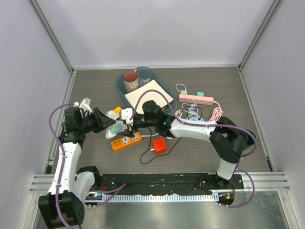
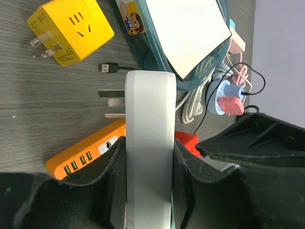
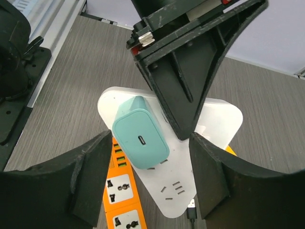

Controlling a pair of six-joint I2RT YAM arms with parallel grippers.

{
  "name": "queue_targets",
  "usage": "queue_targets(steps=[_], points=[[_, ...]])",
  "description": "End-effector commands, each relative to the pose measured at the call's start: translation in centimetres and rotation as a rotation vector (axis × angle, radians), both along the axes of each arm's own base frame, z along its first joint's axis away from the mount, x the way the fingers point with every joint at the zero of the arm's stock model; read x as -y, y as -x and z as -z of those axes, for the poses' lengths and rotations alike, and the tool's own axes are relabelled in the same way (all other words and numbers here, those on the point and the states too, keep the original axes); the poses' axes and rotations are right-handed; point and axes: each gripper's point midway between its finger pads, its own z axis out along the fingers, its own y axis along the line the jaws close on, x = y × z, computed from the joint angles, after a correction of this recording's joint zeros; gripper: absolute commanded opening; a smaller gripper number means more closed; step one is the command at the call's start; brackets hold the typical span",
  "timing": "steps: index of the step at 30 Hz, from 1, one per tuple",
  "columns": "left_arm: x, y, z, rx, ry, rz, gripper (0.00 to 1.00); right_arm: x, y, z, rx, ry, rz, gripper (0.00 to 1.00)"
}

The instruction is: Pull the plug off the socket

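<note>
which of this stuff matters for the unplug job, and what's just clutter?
In play: white socket block, held in the left jaws; teal plug seated in it; right jaws, open at the plug.

Clutter: orange power strip, red cube adapter, yellow adapter, pink power strip, teal tray, red cup.

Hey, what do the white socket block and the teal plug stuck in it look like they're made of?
White socket block: probably moulded plastic, smooth and matte, with even colour and rounded edges; its prongs look like dull metal. Teal plug: likely plastic too, with a satin finish and soft highlights along its rounded corners.
</note>
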Motion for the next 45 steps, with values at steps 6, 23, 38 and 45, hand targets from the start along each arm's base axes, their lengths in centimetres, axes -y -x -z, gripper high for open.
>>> queue_targets(steps=[6, 23, 38, 45], points=[[1.6, -0.3, -1.7, 0.072, 0.055, 0.090, 0.00, -1.4, 1.1, -3.9, 0.178, -0.073, -0.021, 0.22], [0.2, -0.9, 0.3, 0.031, -0.027, 0.018, 0.00, 1.3, 1.6, -7.7, 0.249, -0.228, -0.003, 0.01], [0.4, -0.7, 0.7, 0.018, -0.029, 0.025, 0.00, 3.0, 1.8, -8.4, 0.114, -0.308, -0.052, 0.01], [-0.1, -0.8, 1.3, -0.013, -0.051, 0.006, 0.00, 2.3, 2.5, -8.4, 0.245, -0.194, -0.023, 0.01]])
